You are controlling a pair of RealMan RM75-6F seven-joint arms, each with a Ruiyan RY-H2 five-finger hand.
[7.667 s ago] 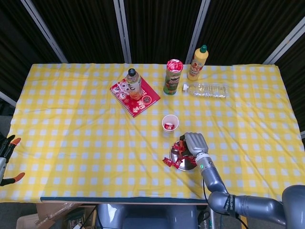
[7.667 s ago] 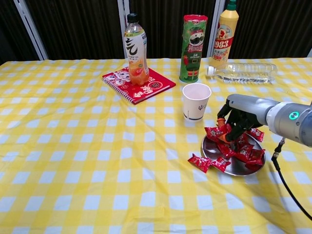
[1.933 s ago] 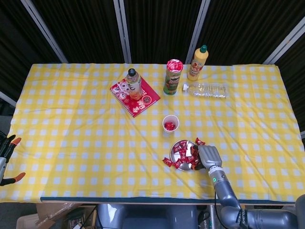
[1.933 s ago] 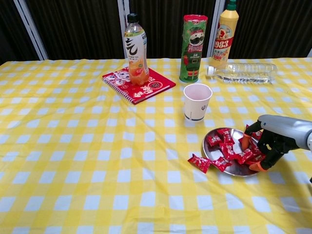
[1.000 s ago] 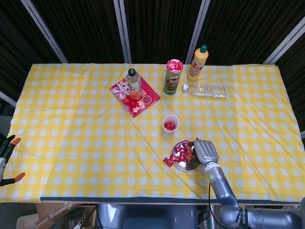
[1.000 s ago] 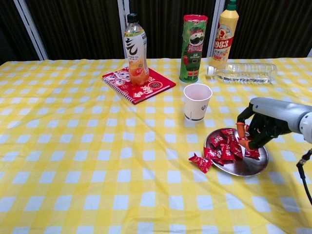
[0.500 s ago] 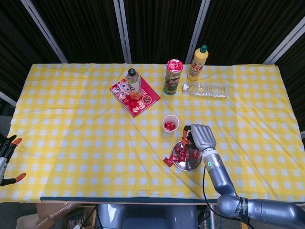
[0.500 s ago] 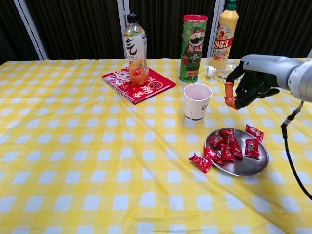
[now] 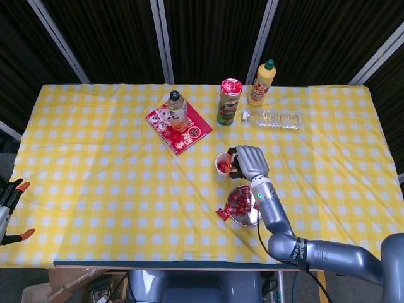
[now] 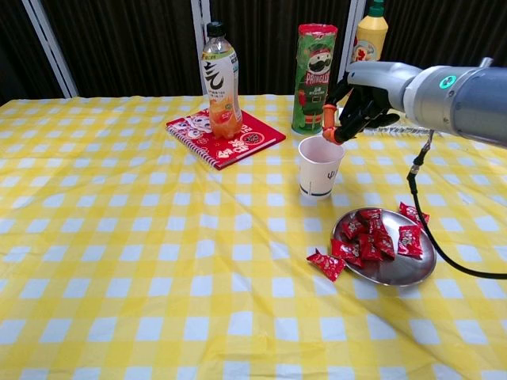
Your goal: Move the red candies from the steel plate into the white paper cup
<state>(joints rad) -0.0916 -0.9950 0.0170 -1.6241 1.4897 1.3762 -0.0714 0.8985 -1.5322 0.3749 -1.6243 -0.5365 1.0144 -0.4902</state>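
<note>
The white paper cup (image 10: 319, 166) stands mid-table, with red candy visible inside it in the head view (image 9: 223, 166). My right hand (image 10: 358, 104) hovers just above the cup's right rim, fingers curled downward; no candy shows between them, so I cannot tell if it holds one. The same hand (image 9: 247, 161) sits right beside the cup (image 9: 225, 156) in the head view. The steel plate (image 10: 396, 271) lies nearer me to the right, carrying several red candies (image 10: 371, 236). One stray candy (image 10: 325, 264) lies on the cloth at the plate's left edge. The left hand is open at the far left edge of the head view.
Behind the cup stand a green Pringles can (image 10: 315, 77) and a yellow bottle (image 10: 369, 39), with a clear water bottle (image 10: 396, 117) lying flat. A red notebook (image 10: 230, 136) with an orange drink bottle (image 10: 220, 79) on it lies back left. My left hand's fingers show at the far left edge.
My right hand has risen from the plate and swung left and away from me, ending above the cup. The candies on the plate were pushed about earlier and now lie still.
</note>
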